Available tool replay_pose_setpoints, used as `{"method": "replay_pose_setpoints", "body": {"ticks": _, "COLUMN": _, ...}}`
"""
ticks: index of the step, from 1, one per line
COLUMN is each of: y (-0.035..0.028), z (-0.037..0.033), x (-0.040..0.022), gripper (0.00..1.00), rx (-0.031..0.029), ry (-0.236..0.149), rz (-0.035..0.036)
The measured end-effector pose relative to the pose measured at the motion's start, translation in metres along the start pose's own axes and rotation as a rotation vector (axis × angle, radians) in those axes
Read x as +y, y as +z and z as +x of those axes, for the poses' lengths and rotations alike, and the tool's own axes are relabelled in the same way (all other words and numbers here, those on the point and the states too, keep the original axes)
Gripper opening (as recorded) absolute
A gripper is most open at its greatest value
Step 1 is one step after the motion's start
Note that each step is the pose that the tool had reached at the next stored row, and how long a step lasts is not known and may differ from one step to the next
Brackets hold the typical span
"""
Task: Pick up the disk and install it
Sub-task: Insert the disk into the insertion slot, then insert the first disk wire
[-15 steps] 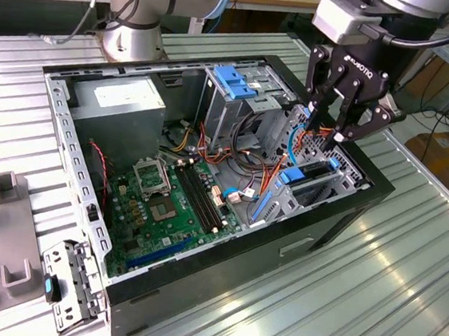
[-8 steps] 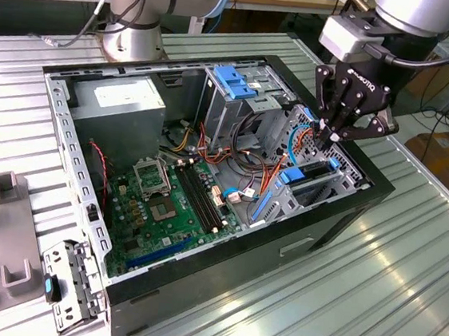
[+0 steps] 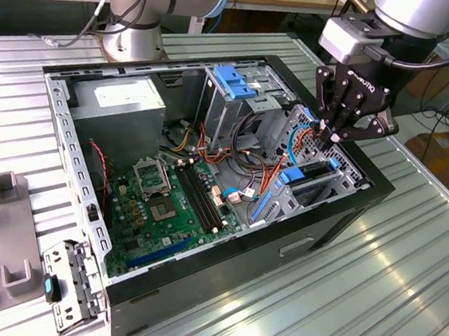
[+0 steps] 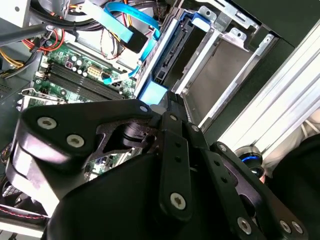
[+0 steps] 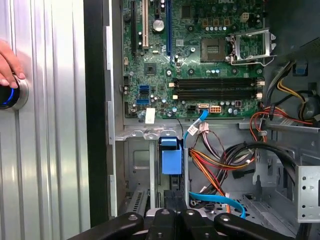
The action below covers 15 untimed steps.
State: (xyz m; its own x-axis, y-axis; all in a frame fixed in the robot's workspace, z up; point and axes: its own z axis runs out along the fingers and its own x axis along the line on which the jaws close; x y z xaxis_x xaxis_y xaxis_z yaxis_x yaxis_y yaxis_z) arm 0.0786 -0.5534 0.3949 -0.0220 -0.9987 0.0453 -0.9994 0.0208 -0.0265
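Fingers of the gripper [image 3: 336, 137] shut, not holding the disk, which sits in its blue carrier in the drive cage [image 4: 220, 75] at the computer case's [image 3: 339, 220] right end.

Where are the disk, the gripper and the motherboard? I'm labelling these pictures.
disk [image 5: 171, 161], first wrist view, on its blue carrier's end.
gripper [image 3: 334, 134], exterior view, midway between its fingertips.
motherboard [image 3: 149, 208], exterior view, on the green board below the socket.
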Motion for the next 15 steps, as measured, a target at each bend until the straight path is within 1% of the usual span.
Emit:
{"method": "replay_pose_setpoints", "body": {"ticks": 3, "y": 0.0000, "z": 0.0000, "x": -0.0007, "gripper": 0.11, "rx": 0.0006, "ry": 0.000, "rz": 0.0001}}
{"method": "replay_pose_setpoints", "body": {"ticks": 4, "y": 0.0002, "z": 0.0000, "x": -0.0036, "gripper": 0.11, "rx": 0.0016, "ry": 0.000, "rz": 0.0002}}
{"method": "replay_pose_setpoints", "body": {"ticks": 7, "y": 0.0014, "z": -0.0004, "x": -0.0183, "gripper": 0.11, "rx": 0.0021, "ry": 0.000, "rz": 0.0002}}
{"method": "replay_pose_setpoints", "body": {"ticks": 8, "y": 0.0022, "z": -0.0006, "x": -0.0247, "gripper": 0.11, "rx": 0.0020, "ry": 0.000, "rz": 0.0000}}
{"method": "replay_pose_setpoints", "body": {"ticks": 10, "y": 0.0057, "z": -0.0011, "x": -0.0405, "gripper": 0.11, "rx": 0.0019, "ry": 0.000, "rz": 0.0000}}
{"method": "replay_pose_setpoints", "body": {"ticks": 12, "y": 0.0081, "z": -0.0014, "x": -0.0502, "gripper": 0.11, "rx": 0.0025, "ry": -0.002, "rz": -0.0008}}
{"method": "replay_pose_setpoints", "body": {"ticks": 13, "y": 0.0092, "z": -0.0015, "x": -0.0532, "gripper": 0.11, "rx": 0.0018, "ry": -0.017, "rz": -0.0002}}
{"method": "replay_pose_setpoints", "body": {"ticks": 15, "y": 0.0102, "z": -0.0016, "x": -0.0534, "gripper": 0.11, "rx": 0.0008, "ry": -0.064, "rz": 0.0019}}
